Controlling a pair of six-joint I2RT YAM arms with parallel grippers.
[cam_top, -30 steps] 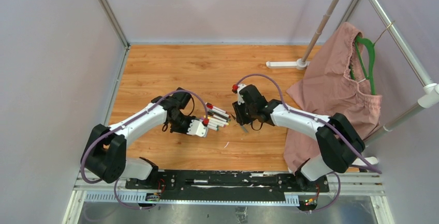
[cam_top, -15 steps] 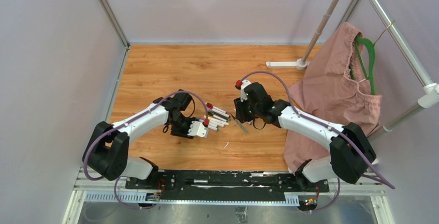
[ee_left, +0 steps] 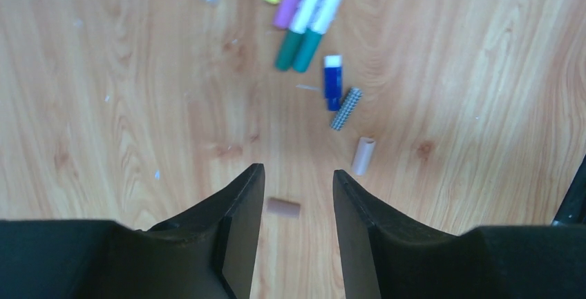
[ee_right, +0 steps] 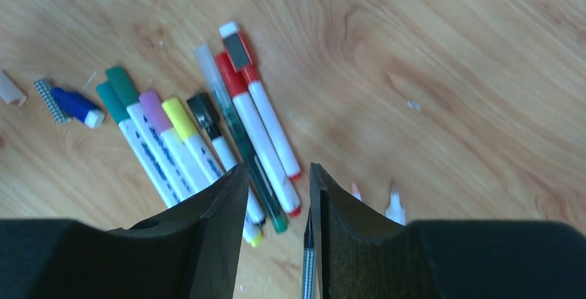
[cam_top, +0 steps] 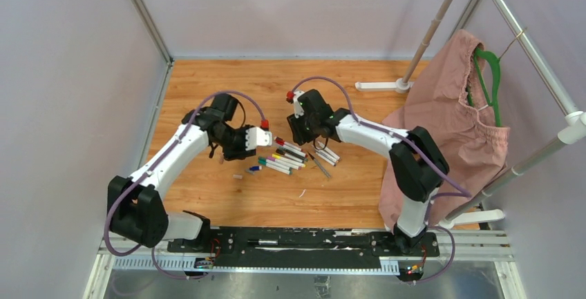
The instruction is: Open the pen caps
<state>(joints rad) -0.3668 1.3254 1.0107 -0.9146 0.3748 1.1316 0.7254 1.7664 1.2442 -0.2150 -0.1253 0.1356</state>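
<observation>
Several white marker pens [cam_top: 294, 155] lie side by side mid-table. In the right wrist view they wear red [ee_right: 231, 81], black [ee_right: 203, 111], yellow [ee_right: 177, 117], lilac [ee_right: 151, 101] and green caps [ee_right: 121, 80]. Loose caps lie left of them: blue [ee_left: 333, 81], patterned grey [ee_left: 346, 108], whitish [ee_left: 363, 155] and brownish [ee_left: 283, 207]. My left gripper [ee_left: 297, 175] is open and empty above the brownish cap; it hovers left of the pile [cam_top: 261, 139]. My right gripper [ee_right: 278, 171] is open and empty over the pens' far ends [cam_top: 298, 132].
A thin grey pen [ee_right: 308, 264] lies by the right fingers. A pink cloth [cam_top: 442, 123] hangs on a green hanger [cam_top: 489, 71] from a metal rack at the right, with its white foot [cam_top: 379, 85] on the table. Grey walls close the left and back.
My left arm has lifted and moved farther back off the pens' ends, and loose caps now show there. My right arm has swung left and farther back over the pile.
</observation>
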